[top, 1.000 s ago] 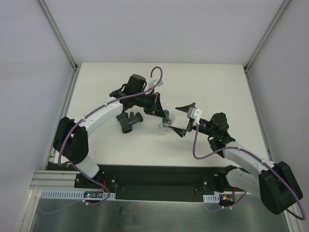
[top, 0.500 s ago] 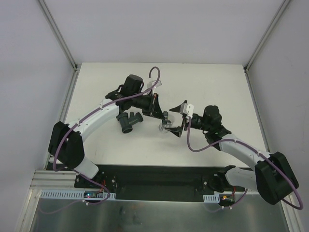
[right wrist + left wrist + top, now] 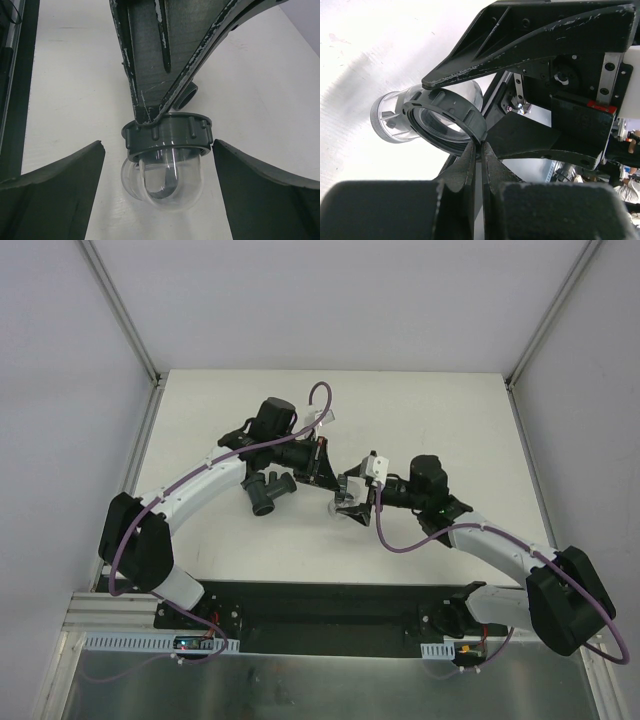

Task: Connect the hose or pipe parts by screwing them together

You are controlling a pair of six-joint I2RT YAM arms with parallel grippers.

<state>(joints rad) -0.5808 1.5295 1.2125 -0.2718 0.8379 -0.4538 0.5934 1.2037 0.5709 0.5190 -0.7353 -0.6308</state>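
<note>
The clear connector (image 3: 167, 172), a see-through short cylinder with a dark grey ribbed ring (image 3: 170, 134), hangs well above the table. My left gripper (image 3: 481, 146) is shut on the rim of that ring. My right gripper (image 3: 159, 144) is open, one fingertip on each side of the ring, the right tip almost touching it. From above, the connector (image 3: 341, 502) sits between both grippers at mid-table. The dark grey branched pipe fitting (image 3: 268, 490) lies on the table to its left, beside the left arm, held by nothing.
The white table (image 3: 450, 420) is bounded by a metal frame and grey walls. One round socket of the grey fitting (image 3: 187, 95) shows behind the left fingers (image 3: 150, 75). The left gripper's two fingers (image 3: 520, 45) fill the bottom of the left wrist view.
My right gripper has moved left to the connector and now straddles its ring, with its jaws slightly narrower. The left gripper has stayed shut on the ring, almost still.
</note>
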